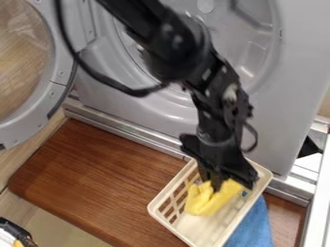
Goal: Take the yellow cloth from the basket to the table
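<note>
The black gripper (216, 182) hangs down inside the upper half of the cream plastic basket (166, 196). Its lower end meets the top of the yellow cloth (205, 200), covering part of it. Bunched up, the cloth lies in the basket against the slotted left side. Brown wooden table surface (97, 178) extends under the basket and off to its left.
Behind the table stands a grey machine (155, 118) with a round opening, its round door (58, 77) swung out at the left. A blue cloth (254, 229) lies beside the basket's lower right. A black object (16, 231) sits at the bottom left corner.
</note>
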Robot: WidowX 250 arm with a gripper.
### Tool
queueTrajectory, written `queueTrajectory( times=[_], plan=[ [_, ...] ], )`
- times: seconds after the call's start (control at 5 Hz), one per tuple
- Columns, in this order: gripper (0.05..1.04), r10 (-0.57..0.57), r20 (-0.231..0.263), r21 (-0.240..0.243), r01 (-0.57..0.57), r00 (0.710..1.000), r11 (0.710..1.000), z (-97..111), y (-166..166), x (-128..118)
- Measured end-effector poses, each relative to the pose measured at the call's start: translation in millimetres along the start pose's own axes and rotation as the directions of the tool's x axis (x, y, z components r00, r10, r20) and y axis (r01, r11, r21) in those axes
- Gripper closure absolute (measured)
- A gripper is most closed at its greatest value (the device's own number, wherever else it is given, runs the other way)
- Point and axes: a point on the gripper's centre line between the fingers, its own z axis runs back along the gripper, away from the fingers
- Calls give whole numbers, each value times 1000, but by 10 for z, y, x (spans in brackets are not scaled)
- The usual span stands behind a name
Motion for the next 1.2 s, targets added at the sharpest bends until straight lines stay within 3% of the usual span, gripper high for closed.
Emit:
queueTrajectory(
  times=[0.4, 0.8, 1.2],
  plan=[
    [1014, 91, 112, -4, -91, 990, 996, 590, 279, 71],
    [1014, 185, 219, 36, -197, 958, 980, 1030, 668, 50],
    [1014, 251, 182, 105, -273, 951, 956, 897, 1037, -96]
  ],
)
